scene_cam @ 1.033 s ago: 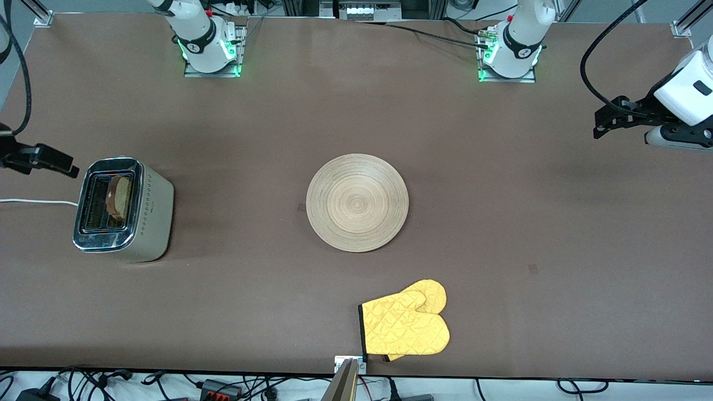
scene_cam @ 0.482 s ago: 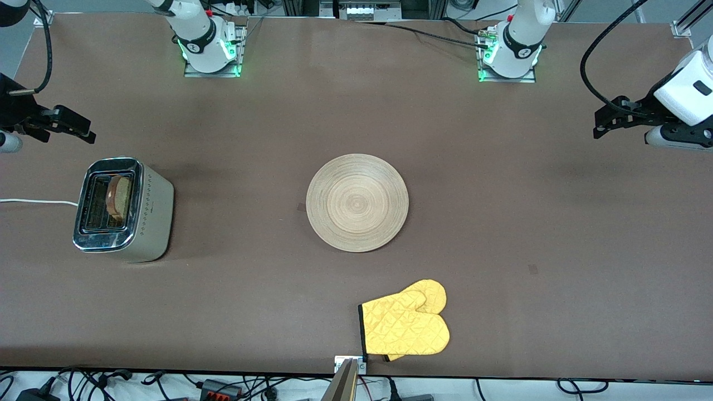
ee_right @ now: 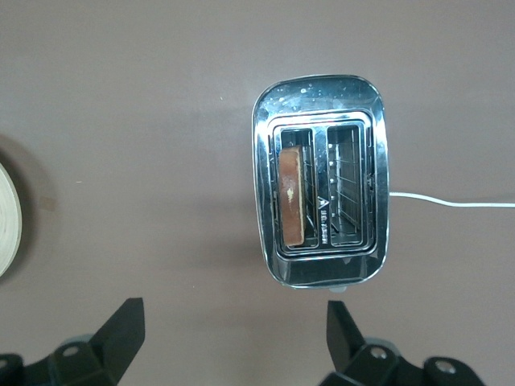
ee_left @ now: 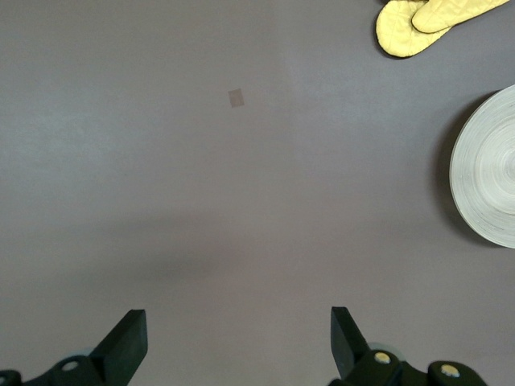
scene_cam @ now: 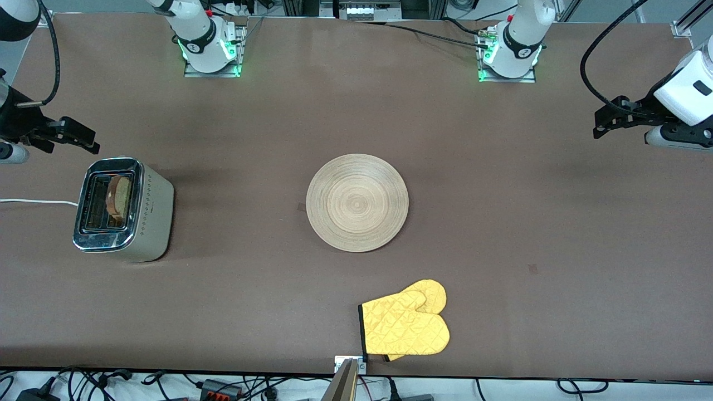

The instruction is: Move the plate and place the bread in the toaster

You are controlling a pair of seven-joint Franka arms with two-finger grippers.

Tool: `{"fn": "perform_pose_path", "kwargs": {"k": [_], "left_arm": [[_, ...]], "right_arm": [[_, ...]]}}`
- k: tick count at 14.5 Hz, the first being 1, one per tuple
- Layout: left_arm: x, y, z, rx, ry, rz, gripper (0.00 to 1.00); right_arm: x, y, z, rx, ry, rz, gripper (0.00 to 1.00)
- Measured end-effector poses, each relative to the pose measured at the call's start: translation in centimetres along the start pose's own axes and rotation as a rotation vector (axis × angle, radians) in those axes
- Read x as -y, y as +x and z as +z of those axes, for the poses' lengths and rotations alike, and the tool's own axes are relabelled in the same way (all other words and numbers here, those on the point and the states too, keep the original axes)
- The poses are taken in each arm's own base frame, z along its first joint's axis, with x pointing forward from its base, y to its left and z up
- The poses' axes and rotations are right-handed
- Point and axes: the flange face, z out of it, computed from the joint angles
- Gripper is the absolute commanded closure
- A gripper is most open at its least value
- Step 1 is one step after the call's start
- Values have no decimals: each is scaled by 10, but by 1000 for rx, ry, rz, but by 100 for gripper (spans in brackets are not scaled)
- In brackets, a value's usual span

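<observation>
- Shiny silver boxy metal toaster (scene_cam: 123,209) with rounded corners stands below the right gripper (ee_right: 233,334), toward the right arm's end; a white cord (scene_cam: 36,201) leaves it.
- Squarish tan bread slice with dark brown crust (ee_right: 293,196) stands upright in one toaster slot; the second slot is empty.
- Large round light-wood plate with ring grain (scene_cam: 357,203) lies mid-table, well apart from both grippers.
- Yellow quilted oven mitt (scene_cam: 406,324) lies nearer the front camera than the plate.
- Right gripper: fingers spread wide, holding nothing.
- Left gripper (ee_left: 237,342): fingers spread wide, empty, over bare table (scene_cam: 529,195) at the left arm's end.
- Surface: matte brown, smooth.
</observation>
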Motion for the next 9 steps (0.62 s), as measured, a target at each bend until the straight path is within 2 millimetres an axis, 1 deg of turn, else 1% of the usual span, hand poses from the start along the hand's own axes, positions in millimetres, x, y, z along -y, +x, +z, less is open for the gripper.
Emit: {"fn": "perform_pose_path", "kwargs": {"k": [9], "left_arm": [[0,0,0,0,0,0,0]], "right_arm": [[0,1,1,6,-1,-1,0]]}}
